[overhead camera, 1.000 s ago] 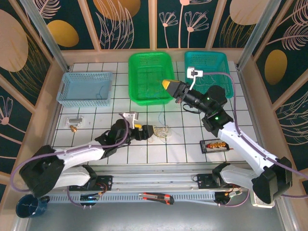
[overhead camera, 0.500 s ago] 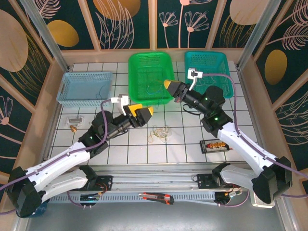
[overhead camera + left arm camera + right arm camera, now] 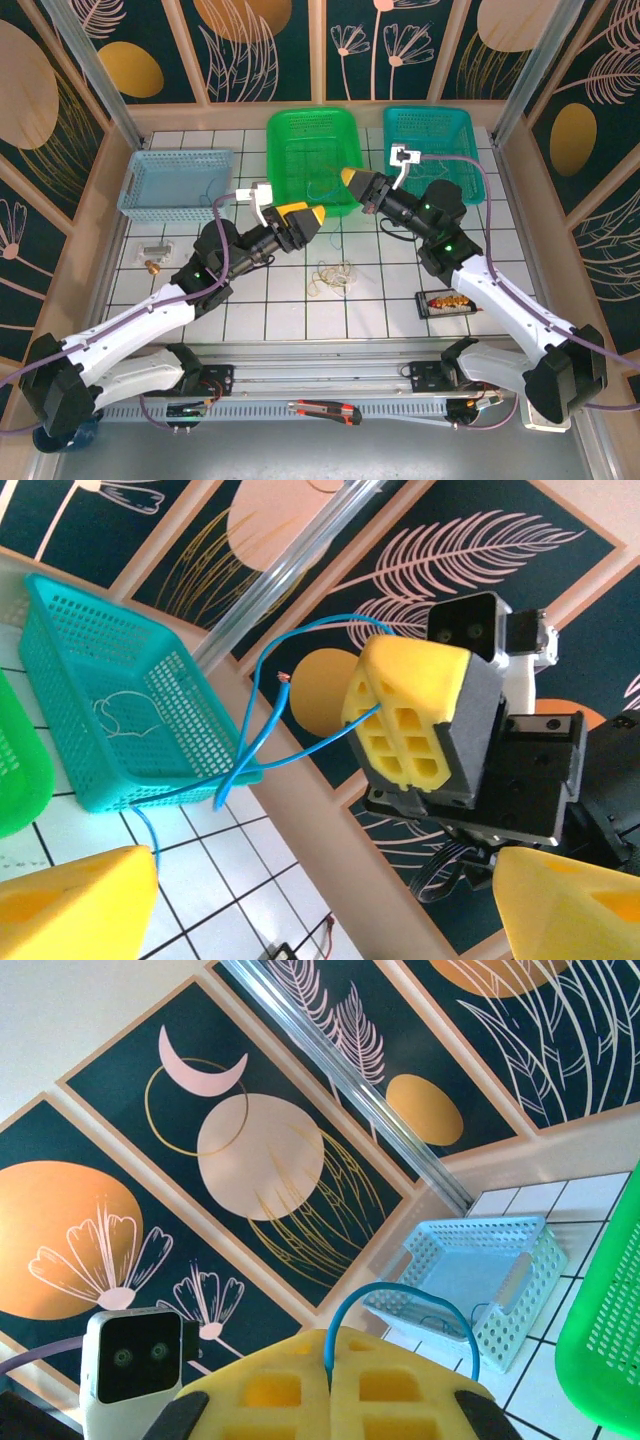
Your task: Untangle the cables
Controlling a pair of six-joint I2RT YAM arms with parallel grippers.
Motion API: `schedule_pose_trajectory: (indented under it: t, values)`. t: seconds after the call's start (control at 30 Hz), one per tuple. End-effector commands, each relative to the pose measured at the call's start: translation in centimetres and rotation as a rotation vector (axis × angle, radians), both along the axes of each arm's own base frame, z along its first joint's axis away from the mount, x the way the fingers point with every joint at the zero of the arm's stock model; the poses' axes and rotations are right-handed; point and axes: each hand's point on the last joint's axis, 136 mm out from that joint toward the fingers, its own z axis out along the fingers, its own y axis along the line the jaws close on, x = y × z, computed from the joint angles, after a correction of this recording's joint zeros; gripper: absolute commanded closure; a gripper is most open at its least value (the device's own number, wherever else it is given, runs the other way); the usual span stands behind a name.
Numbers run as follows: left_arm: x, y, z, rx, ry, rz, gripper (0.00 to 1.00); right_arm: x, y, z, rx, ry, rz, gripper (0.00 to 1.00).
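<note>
My right gripper (image 3: pixel 350 180) hangs over the green basket's near edge, shut on a thin blue cable (image 3: pixel 262 712). Its pressed yellow pads (image 3: pixel 405 720) face the left wrist camera. The cable rises from the closed fingertips (image 3: pixel 330 1360) in a small arc (image 3: pixel 400 1295); its loose strands dangle and one runs down by my left finger (image 3: pixel 80 905). My left gripper (image 3: pixel 304 217) is raised just left of the right one, open with nothing between its fingers (image 3: pixel 320 905). A tangle of whitish and yellowish cables (image 3: pixel 331 276) lies on the tiles below.
Along the back stand a light blue basket (image 3: pixel 140 185) holding a blue cable (image 3: pixel 205 190), a green basket (image 3: pixel 285 130) and a teal basket (image 3: pixel 465 125) holding a whitish cable (image 3: pixel 120 712). A black tray (image 3: pixel 447 303) and small metal parts (image 3: pixel 155 252) lie on the tiles.
My left arm has lifted away from the tangle on the tiles and swung up and back toward the right gripper. The right gripper has stayed put, holding the blue cable.
</note>
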Motion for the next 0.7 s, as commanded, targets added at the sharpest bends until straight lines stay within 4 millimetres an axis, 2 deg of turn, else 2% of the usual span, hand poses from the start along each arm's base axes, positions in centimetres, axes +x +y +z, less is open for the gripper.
schedule_pose_trajectory:
  t: [0.0,0.23,0.43,0.57,0.67]
  values:
    - [-0.1,0.1,2.4,-0.068,-0.050,-0.006,0.15,-0.1,-0.6,0.6,0.018,-0.031,-0.016,1.00]
    - [0.7,-0.2,1.8,-0.069,-0.037,0.012,0.22,-0.4,-0.6,0.5,0.033,-0.024,-0.003,1.00]
    - [1.8,-0.5,0.7,-0.073,-0.013,0.043,0.31,-0.7,-0.6,0.5,0.044,-0.020,0.009,1.00]
    - [2.5,-0.2,0.5,-0.096,-0.009,0.078,0.41,-0.9,-0.6,0.2,0.050,-0.013,0.013,1.00]
    - [2.8,-0.3,0.7,-0.103,-0.015,0.092,0.52,-1.0,-0.6,-0.1,0.055,-0.006,0.017,1.00]
